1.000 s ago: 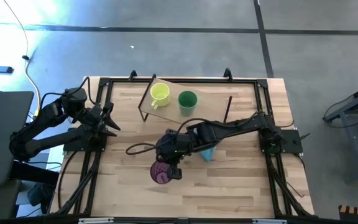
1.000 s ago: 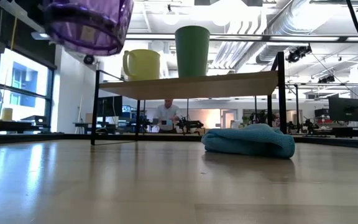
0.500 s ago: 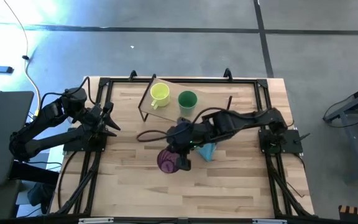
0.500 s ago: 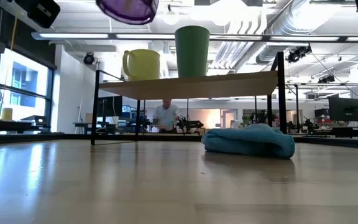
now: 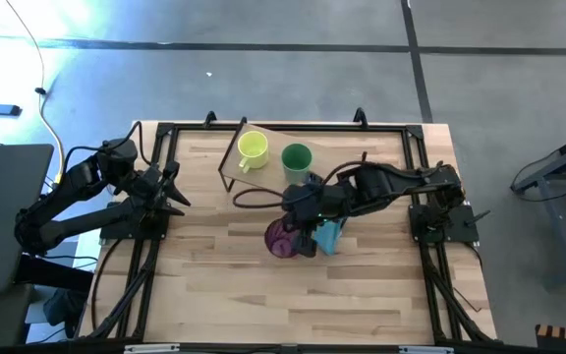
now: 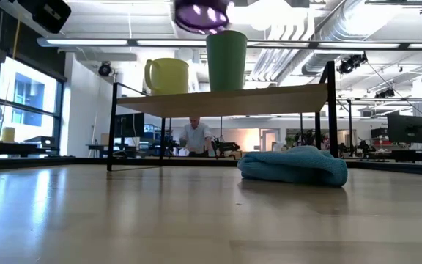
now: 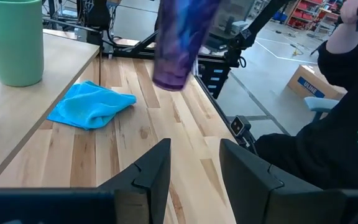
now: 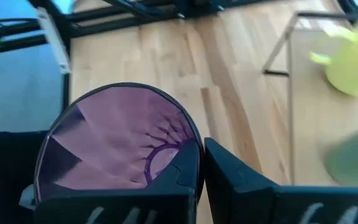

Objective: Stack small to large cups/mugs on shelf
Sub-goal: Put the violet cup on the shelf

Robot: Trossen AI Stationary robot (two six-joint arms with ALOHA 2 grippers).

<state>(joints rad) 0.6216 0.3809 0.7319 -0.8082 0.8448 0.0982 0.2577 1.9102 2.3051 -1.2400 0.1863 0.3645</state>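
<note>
My right gripper (image 5: 303, 239) is shut on the purple ribbed tumbler (image 5: 283, 239), held in the air over the table's middle, just near of the shelf (image 5: 342, 157). The tumbler's base shows high up in the low view (image 6: 201, 15). The yellow mug (image 5: 253, 147) and the green cup (image 5: 296, 158) stand upright side by side on the shelf board (image 6: 233, 99). My left gripper (image 5: 177, 197) waits open and empty at the table's left edge; its fingers show in the left wrist view (image 7: 194, 168). My right gripper holds the tumbler by its rim wall (image 8: 193, 144), one finger (image 8: 180, 180) inside the tumbler and one (image 8: 241, 180) outside. The fingers come from above. The tumbler (image 7: 179, 43) hangs below them, mouth up, slightly tilted, lifted clear of the table.
A crumpled blue cloth (image 5: 330, 239) lies on the table right of the tumbler, near of the shelf. The shelf stands on thin black legs (image 6: 113, 125). Black frame rails run along the table's edges. A person in a dark sleeve (image 7: 340, 124) is beyond the table's near edge.
My right gripper has carried the purple tumbler from the near middle of the table toward the far edge and the right, closer to the shelf and the green cup. The tumbler has stayed mouth up and clear of the table.
</note>
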